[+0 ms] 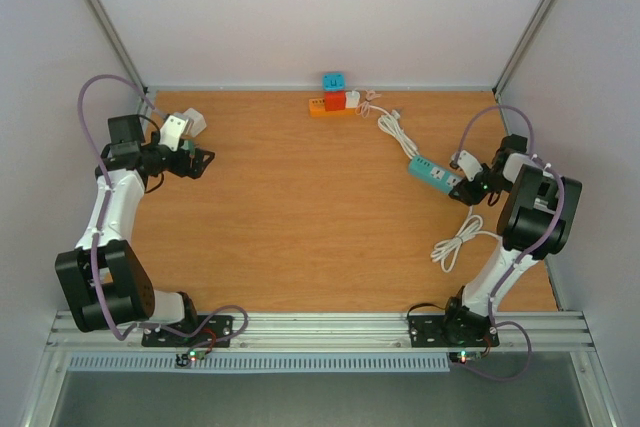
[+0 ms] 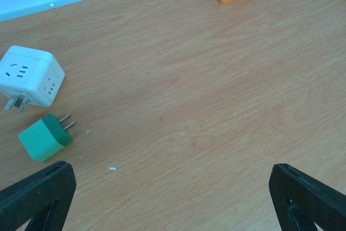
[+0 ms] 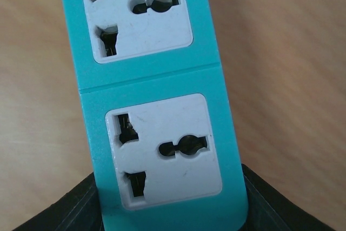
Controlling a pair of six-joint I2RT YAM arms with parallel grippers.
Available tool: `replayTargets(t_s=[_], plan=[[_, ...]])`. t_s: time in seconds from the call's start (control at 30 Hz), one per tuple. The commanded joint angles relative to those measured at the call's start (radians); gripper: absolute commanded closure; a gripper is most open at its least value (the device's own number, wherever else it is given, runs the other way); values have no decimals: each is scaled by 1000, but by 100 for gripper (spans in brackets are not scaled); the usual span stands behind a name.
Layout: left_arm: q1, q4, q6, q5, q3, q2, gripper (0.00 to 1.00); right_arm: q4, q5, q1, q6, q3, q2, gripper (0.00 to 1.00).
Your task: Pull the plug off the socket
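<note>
Top view, left gripper [image 1: 197, 162]: spread wide, empty, at 9 o'clock on the table [image 1: 300, 227].
Top view, right gripper [image 1: 462, 187]: partly closed on the near end of the teal power strip [image 1: 430, 173], at 3 o'clock.
Top view, orange power strip [image 1: 320, 108]: at 12 o'clock, red adapter [image 1: 334, 100] seated on it.
Left wrist, green plug [image 2: 43, 138]: loose on the wood at 8 o'clock, prongs bare, just beside the white cube adapter [image 2: 30, 75].
Right wrist, sockets: two in view, both empty; strip end clamped between the fingers [image 3: 70, 209].

Teal power strip [image 1: 430, 172] with right claw [image 1: 462, 188] at its end, orange strip [image 1: 320, 107] at back edge, left claw [image 1: 203, 161] far left
</note>
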Motion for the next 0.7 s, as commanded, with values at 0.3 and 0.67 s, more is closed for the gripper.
replayTargets(t_s=[0.3,0.67], plan=[[-3,-35,13,-72,57,-12,0,-39,3,-39,47,318,169,61],[-3,11,-24,-104,48,-6,0,-55,35,-120,75,429,267,63]])
